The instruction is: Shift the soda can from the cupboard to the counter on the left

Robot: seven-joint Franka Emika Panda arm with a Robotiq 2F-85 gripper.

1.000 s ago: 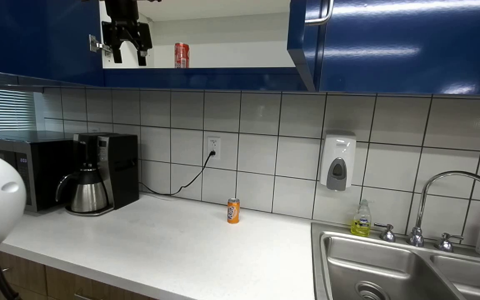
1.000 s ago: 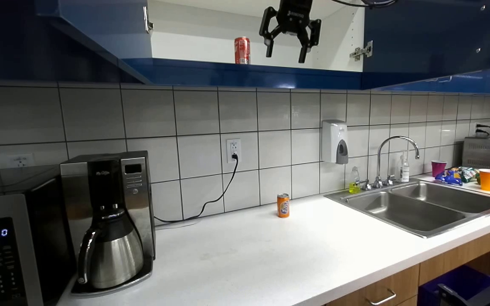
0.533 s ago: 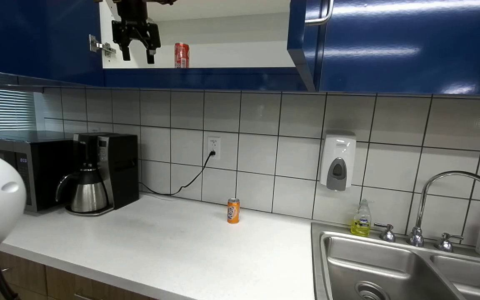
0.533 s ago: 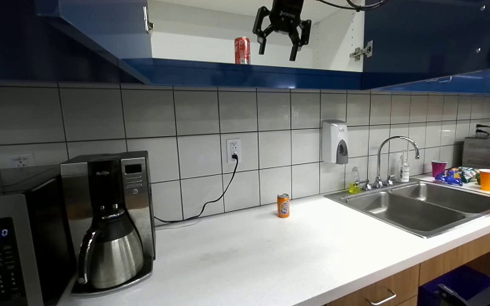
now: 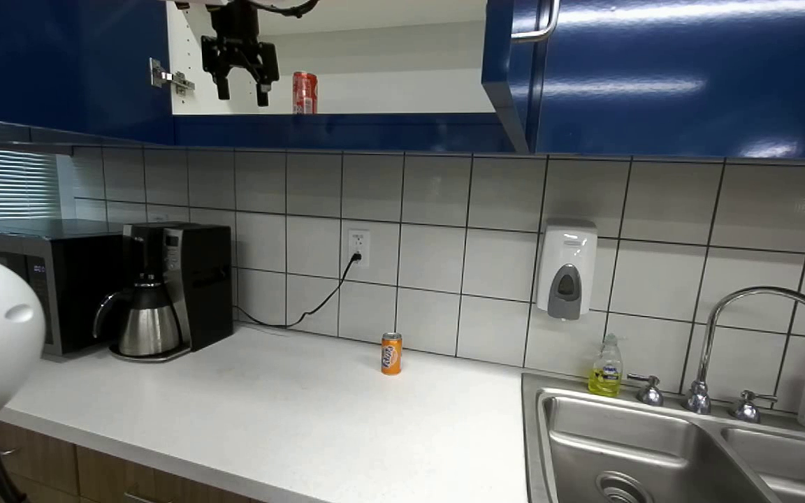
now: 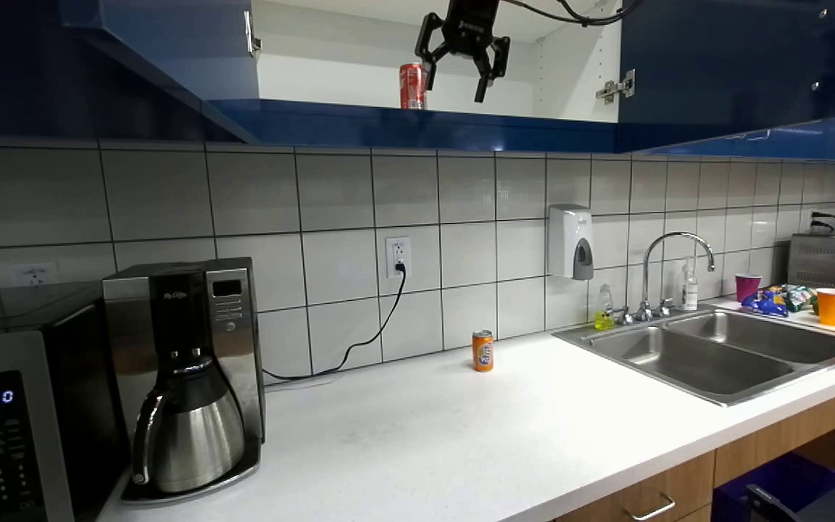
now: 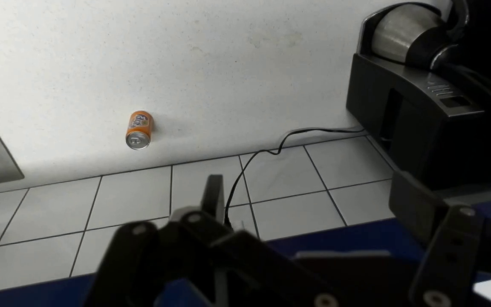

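The red soda can [image 5: 305, 93] stands upright in the open cupboard [image 5: 346, 131], near the front edge; it also shows in an exterior view [image 6: 411, 87]. It is out of sight in the wrist view. My gripper [image 5: 243, 100] points down with fingers apart and nothing between them. In an exterior view my gripper [image 6: 455, 93] has one finger overlapping the can's right edge; contact cannot be told. The wrist view shows wide-spread fingertips [image 7: 309, 189]. The white counter [image 5: 270, 419] lies below; the wrist view looks down on the counter [image 7: 211, 76].
An orange can [image 6: 483, 351] stands on the counter near the tiled wall. A coffee maker [image 6: 200, 377] and microwave [image 6: 4, 406] are at one end, the sink [image 6: 707, 355] at the other. Open blue doors [image 6: 736, 72] flank the cupboard opening. A black cord [image 7: 271, 151] runs along the wall.
My open gripper has moved sideways toward the red can, rightward in an exterior view and leftward in another, and slightly up. The red can and other objects have not moved.
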